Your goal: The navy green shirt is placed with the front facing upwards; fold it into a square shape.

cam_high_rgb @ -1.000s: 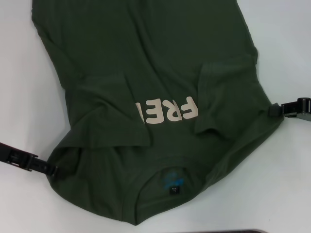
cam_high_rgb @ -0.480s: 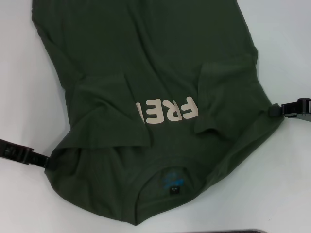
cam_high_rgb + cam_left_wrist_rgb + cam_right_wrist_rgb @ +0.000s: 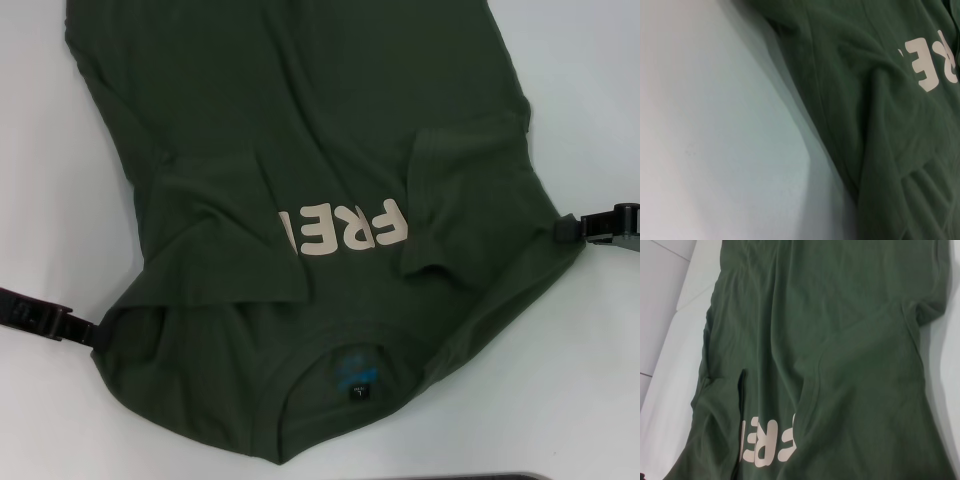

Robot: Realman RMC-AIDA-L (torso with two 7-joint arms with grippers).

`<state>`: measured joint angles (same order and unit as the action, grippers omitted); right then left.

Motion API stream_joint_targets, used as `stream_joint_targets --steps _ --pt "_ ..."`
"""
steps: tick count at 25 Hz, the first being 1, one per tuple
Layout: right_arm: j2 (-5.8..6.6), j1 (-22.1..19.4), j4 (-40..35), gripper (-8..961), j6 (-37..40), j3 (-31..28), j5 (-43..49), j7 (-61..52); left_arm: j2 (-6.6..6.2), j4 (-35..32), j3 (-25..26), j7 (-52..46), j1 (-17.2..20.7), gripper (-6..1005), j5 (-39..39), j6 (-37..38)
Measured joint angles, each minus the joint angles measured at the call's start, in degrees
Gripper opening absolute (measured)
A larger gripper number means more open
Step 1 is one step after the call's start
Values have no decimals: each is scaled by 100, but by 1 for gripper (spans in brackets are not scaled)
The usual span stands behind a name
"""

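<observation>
the navy green shirt (image 3: 320,200) lay on the white table (image 3: 590,380), hem cut off, folded sleeves hiding some lettering. left gripper (image 3: 92,333) and right gripper (image 3: 566,228) pinched its shoulder edges from either side.

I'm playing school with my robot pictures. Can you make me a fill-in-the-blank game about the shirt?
1. The shirt is dark ____.
2. The cream letters that show on its chest read ____.
3. Both sleeves are folded ____ over the chest.
4. The left end effector and the right end effector are each at a ____ edge of the shirt.

Missing words: green; FRE; inward; side
</observation>
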<state>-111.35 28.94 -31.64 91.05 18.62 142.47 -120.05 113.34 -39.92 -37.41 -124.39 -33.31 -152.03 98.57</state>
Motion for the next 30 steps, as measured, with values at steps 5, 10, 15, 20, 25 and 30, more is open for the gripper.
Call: stream_joint_targets --steps 5,10,15,20,25,30 --pt "0 1 0 36 0 1 0 -1 3 2 15 9 0 -2 22 0" --pt "-3 9 0 36 -20 1 0 -1 -3 2 287 149 -12 -1 86 171" --pt "-47 -48 -1 36 -31 0 -14 43 13 2 493 405 -25 -2 286 566" --pt "-117 -266 -6 35 44 -6 -147 221 1 -30 505 575 -42 -1 361 855" --pt "-175 -690 -40 35 160 -15 -429 458 -95 -34 496 587 -45 -2 354 823" --pt "-192 -1081 -20 35 202 -70 -571 720 -169 -24 488 579 -26 -1 290 763"
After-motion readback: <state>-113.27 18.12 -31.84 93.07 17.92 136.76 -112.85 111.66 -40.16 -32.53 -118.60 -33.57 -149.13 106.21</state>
